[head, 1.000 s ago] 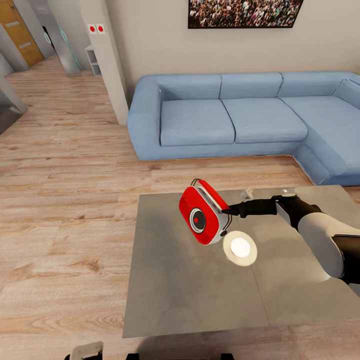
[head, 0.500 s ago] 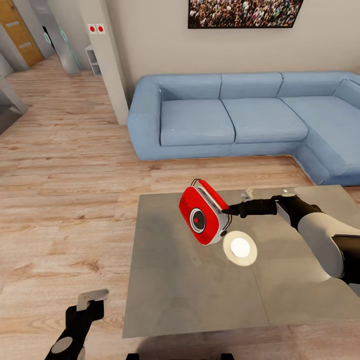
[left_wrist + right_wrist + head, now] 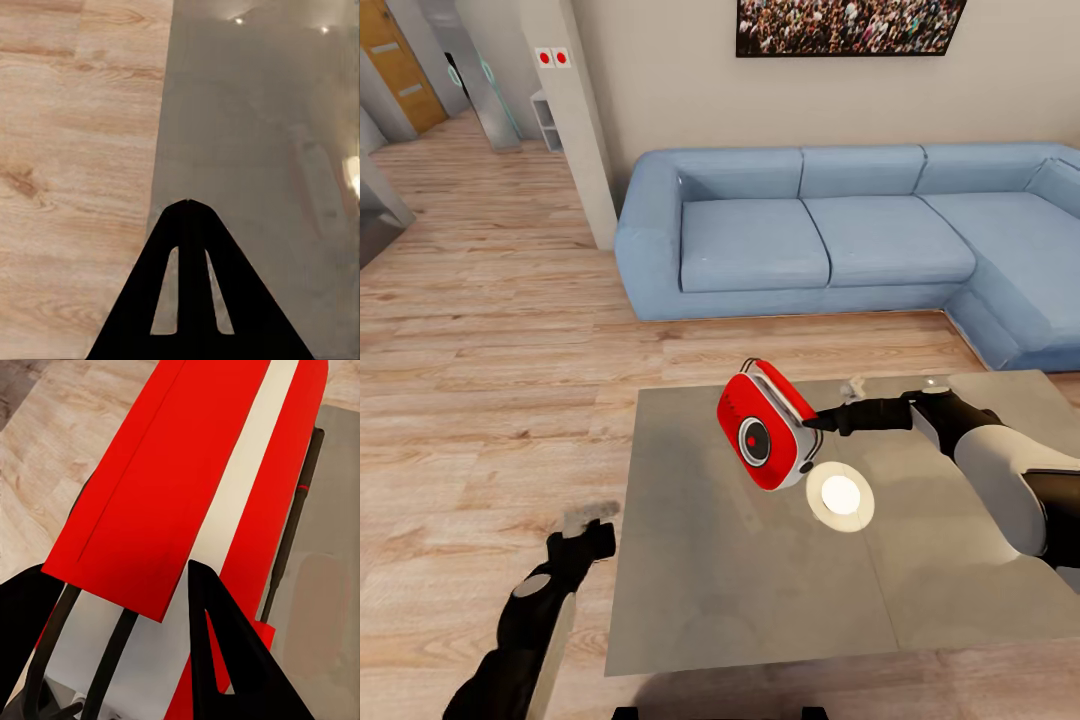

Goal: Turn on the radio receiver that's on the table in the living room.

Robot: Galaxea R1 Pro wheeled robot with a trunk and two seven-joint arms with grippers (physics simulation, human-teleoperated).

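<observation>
The red radio receiver (image 3: 763,425), with a silver edge band and a dark round dial, is held tilted above the glossy grey table (image 3: 740,590). My right gripper (image 3: 815,422) is shut on its edge from the right. In the right wrist view the radio's red side and white band (image 3: 187,472) lie between the dark fingers (image 3: 217,645). My left gripper (image 3: 590,522) hovers over the floor just off the table's left edge, low at the front. In the left wrist view the left gripper (image 3: 187,206) is shut with nothing in it, pointing along that edge.
A blue sectional sofa (image 3: 810,240) stands behind the table, under a framed crowd picture (image 3: 850,25). A bright lamp reflection (image 3: 840,495) shows on the tabletop below the radio. A beige pillar (image 3: 575,120) rises at the back left, with wood floor (image 3: 480,400) to the left.
My left arm has risen into view from the lower left and moved up and right toward the table's left edge. The radio and right arm have stayed still.
</observation>
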